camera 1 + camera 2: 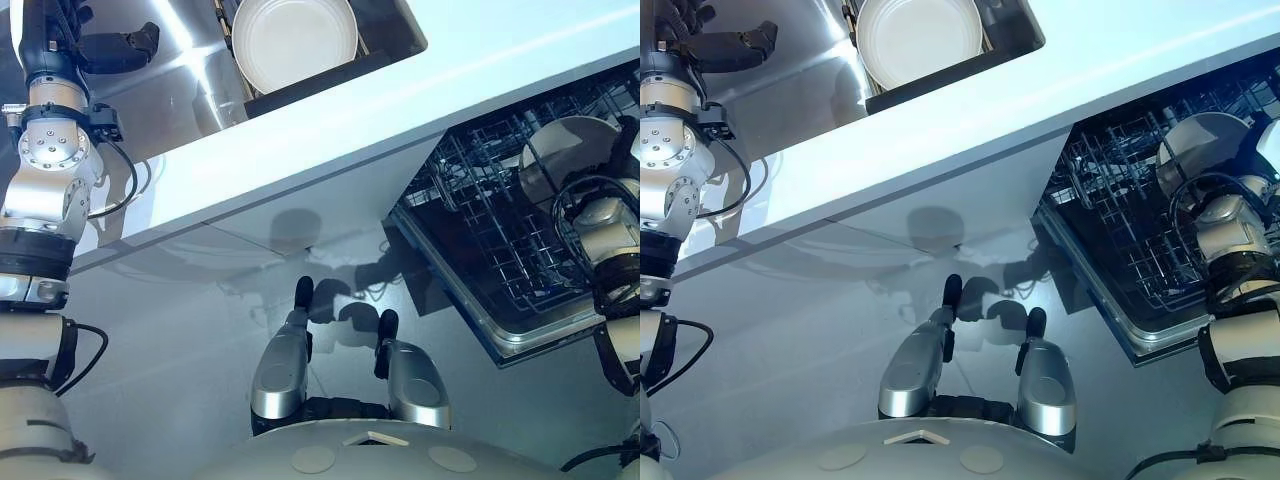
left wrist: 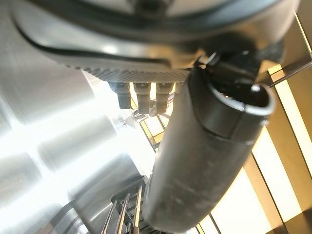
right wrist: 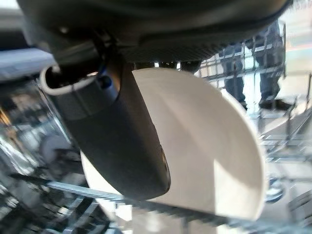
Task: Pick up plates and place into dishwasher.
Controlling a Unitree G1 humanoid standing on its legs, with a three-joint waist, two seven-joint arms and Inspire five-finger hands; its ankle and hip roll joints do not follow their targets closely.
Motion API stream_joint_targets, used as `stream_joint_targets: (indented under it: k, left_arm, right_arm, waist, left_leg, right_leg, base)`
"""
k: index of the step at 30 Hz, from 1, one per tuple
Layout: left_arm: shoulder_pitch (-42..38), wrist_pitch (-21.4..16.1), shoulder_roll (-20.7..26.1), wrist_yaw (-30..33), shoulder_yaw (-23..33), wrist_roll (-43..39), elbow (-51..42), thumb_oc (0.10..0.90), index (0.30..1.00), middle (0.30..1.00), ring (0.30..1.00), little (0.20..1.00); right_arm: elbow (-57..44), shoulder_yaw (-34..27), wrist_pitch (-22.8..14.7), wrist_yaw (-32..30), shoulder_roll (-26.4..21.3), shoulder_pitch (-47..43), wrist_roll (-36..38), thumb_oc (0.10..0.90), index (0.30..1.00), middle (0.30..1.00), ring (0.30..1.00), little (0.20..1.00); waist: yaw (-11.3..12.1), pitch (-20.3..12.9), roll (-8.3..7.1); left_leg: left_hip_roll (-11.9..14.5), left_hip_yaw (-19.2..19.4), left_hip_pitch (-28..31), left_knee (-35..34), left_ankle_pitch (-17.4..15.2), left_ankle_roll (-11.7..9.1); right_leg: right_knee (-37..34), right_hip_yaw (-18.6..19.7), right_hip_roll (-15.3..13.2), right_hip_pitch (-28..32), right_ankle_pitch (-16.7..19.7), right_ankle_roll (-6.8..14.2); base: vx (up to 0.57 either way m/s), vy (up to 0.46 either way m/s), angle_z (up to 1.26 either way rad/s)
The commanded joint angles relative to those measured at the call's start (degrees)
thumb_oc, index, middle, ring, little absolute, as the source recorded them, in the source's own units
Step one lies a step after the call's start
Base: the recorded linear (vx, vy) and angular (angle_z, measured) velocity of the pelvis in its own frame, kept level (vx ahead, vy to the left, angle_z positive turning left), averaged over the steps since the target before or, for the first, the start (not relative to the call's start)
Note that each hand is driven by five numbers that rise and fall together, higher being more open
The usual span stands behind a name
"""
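My right hand [image 3: 117, 139]: fingers release white plate [image 3: 209, 146] over dishwasher rack [image 1: 480, 235] | left hand [image 1: 112, 48]: fingers relaxed, empty, over sink [image 1: 170, 75]

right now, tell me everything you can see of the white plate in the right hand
The round white plate looks like smooth glazed ceramic, plain and unmarked. It is tilted on edge over the dark wire dishwasher rack, with its lower edge down among the wires. Whether it already rests on them is unclear. The right hand is releasing it, with the thumb lying across its face and the fingers behind its upper edge.
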Motion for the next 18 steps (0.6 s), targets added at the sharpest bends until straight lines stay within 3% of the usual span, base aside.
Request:
stream_joint_targets:
  k: [1,10,15,18]
  left_arm:
    - [-2.44,-4.50,5.12,0.94,4.81,2.37,-6.15,0.800,0.900,0.900,0.900,0.900]
    - [3.53,-3.43,3.73,-0.12,10.52,4.78,-7.60,0.800,0.900,0.900,0.900,0.900]
    - [6.24,-2.40,3.05,-1.50,12.59,6.42,-7.67,0.800,0.900,0.900,0.900,0.900]
    - [7.84,-1.20,2.81,-2.87,13.32,9.47,-7.50,0.800,0.900,0.900,0.900,0.900]
  right_arm:
    - [-7.99,-3.78,-4.08,-8.32,-0.77,2.29,2.97,0.800,0.900,0.900,0.900,0.900]
    - [-20.29,-15.21,-7.99,-8.85,2.15,13.56,5.37,0.800,0.900,0.900,0.900,0.900]
    - [-25.77,-19.41,-9.51,-7.87,2.44,18.88,3.92,0.800,0.900,0.900,0.900,0.900]
    - [-30.27,-21.92,-12.35,-8.81,2.70,21.67,1.24,0.800,0.900,0.900,0.900,0.900]
  waist:
    - [-2.78,-6.93,-3.59]
    - [-4.87,-10.64,-4.26]
    - [-6.09,-13.32,-4.61]
    - [-6.98,-14.98,-4.57]
  left_leg:
    - [-3.35,4.70,1.43,3.38,-8.10,1.94]
    - [-3.52,7.10,4.78,2.35,-9.26,2.52]
    - [-3.74,8.74,6.67,2.03,-10.12,2.94]
    - [-4.02,9.89,7.78,1.78,-10.71,3.28]
  right_leg:
    - [0.26,2.57,3.36,-1.20,-1.85,-2.89]
    - [-0.09,3.49,3.43,0.58,-2.05,-2.40]
    - [-0.75,4.34,3.48,1.75,-1.93,-1.94]
    - [-1.13,5.02,3.47,2.30,-1.75,-1.44]
  base:
    - [0.00,0.043,-0.01]
    - [0.03,0.060,-0.10]
    - [0.02,0.070,-0.17]
    - [0.00,0.092,-0.19]
